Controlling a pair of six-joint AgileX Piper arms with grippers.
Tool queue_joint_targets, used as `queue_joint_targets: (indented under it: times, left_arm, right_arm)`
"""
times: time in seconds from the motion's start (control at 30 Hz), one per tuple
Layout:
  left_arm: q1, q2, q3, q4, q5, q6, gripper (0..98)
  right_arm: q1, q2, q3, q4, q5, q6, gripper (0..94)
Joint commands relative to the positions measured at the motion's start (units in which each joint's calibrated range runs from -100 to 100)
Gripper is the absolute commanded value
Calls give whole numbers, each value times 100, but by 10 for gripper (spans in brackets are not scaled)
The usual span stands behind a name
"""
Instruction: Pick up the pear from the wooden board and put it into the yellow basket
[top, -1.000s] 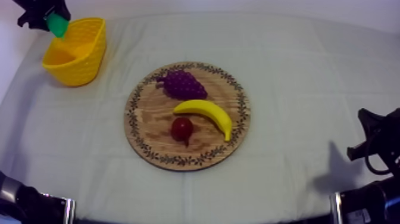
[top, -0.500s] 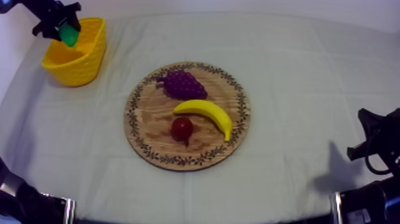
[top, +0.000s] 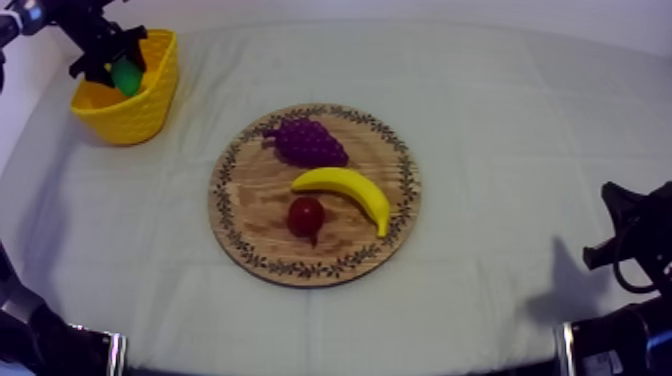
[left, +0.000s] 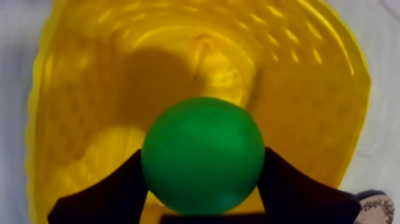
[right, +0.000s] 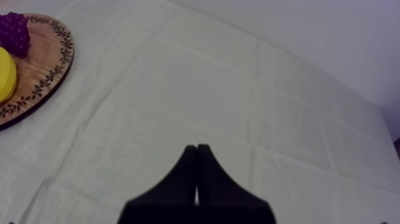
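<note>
The green pear (top: 126, 77) hangs over the mouth of the yellow basket (top: 150, 100) at the table's far left, with my left gripper (top: 118, 68) shut on it. From the left wrist, the pear (left: 203, 156) sits between the two black fingers (left: 113, 193) above the basket's hollow (left: 107, 89). The round wooden board (top: 250, 215) lies mid-table and carries a bunch of grapes (top: 307, 141), a banana (top: 348, 190) and a small red fruit (top: 306, 216). My right gripper (right: 197, 149) rests shut over bare cloth well away from the board's rim (right: 44, 80).
My right arm (top: 630, 245) sits low at the table's right edge. White cloth stretches between the board and the basket. The table's far edge runs just behind the basket.
My left gripper has carried the pear rightwards and down, from beyond the basket's far left rim to over its opening. The right arm has stayed still.
</note>
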Motion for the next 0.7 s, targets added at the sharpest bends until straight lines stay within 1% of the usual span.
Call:
queue_joint_targets:
  times: [0.0, 0.17, 0.27, 0.47, 0.67]
  left_arm:
    - [5, 22, -54, -30, 2, 36, 727]
    - [12, 52, -147, -106, -4, 88, 880]
    - [-3, 46, -124, -139, -5, 131, 930]
    - [-56, -76, 36, -166, -5, 192, 952]
    - [-92, -496, 364, -143, -73, 198, 898]
  right_arm:
    - [-1, -3, -2, -2, -1, 0, 2]
    - [-1, -3, -2, -2, -1, 0, 2]
    - [-1, -3, -2, -2, -1, 0, 2]
    - [-1, -3, -2, -2, -1, 0, 2]
    - [-1, -3, -2, -2, -1, 0, 2]
